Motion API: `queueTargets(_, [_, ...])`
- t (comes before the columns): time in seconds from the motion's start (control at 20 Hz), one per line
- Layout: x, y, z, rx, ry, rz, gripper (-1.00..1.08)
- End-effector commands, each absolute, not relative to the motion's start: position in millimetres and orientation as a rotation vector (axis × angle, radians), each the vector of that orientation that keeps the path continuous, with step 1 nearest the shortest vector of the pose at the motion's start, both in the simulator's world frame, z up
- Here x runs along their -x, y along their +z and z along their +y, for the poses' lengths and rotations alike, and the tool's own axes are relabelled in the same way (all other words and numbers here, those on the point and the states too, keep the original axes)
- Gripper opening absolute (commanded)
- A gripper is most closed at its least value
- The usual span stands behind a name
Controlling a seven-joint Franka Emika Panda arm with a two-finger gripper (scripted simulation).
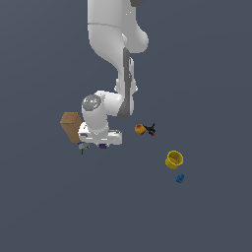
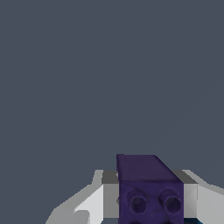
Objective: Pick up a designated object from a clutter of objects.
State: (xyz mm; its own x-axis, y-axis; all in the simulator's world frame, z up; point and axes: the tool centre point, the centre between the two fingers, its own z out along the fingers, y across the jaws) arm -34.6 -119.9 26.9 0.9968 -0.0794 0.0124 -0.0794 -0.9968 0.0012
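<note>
pincer (image 2: 151,205): clenched on purple block (image 2: 148,192) | position: low, beside tan box (image 1: 72,126) | risk: small block may slip if lifted quickly

This is a simulated test scene, not a real room. A flat, featureless grey-blue ground (image 1: 206,64) fills both views with no walls, furniture or horizon. The white robot arm (image 1: 110,44) and the scattered items, a tan box (image 1: 70,125), a yellow cup (image 1: 174,159) and a small blue piece (image 1: 180,178), look rendered, with smooth surfaces and perhaps no cast shadows.
</note>
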Motion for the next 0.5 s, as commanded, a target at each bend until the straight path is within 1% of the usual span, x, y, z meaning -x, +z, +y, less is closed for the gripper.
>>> queueTargets(0.0, [35,26,-120,-3.138,0.017,-0.124,-1.00])
queueTargets(0.2, [34,31,-118,-3.138,0.017,-0.124,-1.00])
queueTargets(0.45, [28,48,-110,-3.138,0.016,-0.125,-1.00])
